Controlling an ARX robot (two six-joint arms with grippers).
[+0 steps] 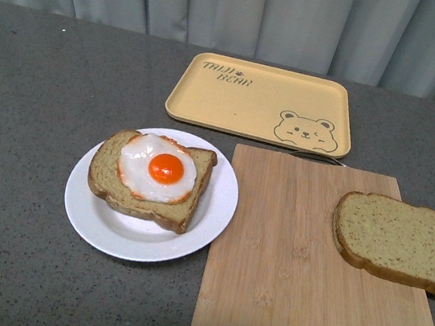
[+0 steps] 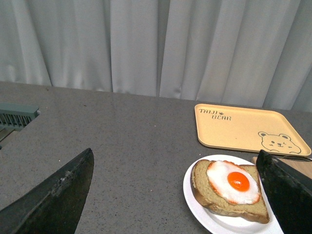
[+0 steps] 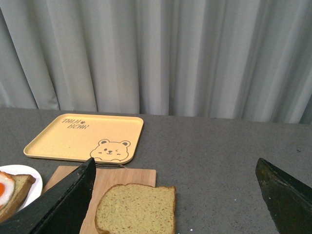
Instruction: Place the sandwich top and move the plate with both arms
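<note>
The sandwich top (image 1: pixel 399 240), a plain speckled tan slice, lies on the right side of the wooden cutting board (image 1: pixel 281 285). It also shows in the right wrist view (image 3: pixel 136 208), between my right gripper's open fingers. The white plate (image 1: pixel 88 218) sits left of the board and holds a bread slice with a fried egg (image 1: pixel 160 169). The plate shows in the left wrist view (image 2: pixel 195 202), near the right finger (image 2: pixel 287 195) of my open left gripper (image 2: pixel 178 192). My right gripper (image 3: pixel 178 195) is open and empty. Neither arm shows in the front view.
A yellow bear tray (image 1: pixel 260 102) lies behind the board and plate, near grey curtains. A grey vent-like fixture (image 2: pixel 17 117) sits at the left edge of the left wrist view. The tabletop is speckled grey.
</note>
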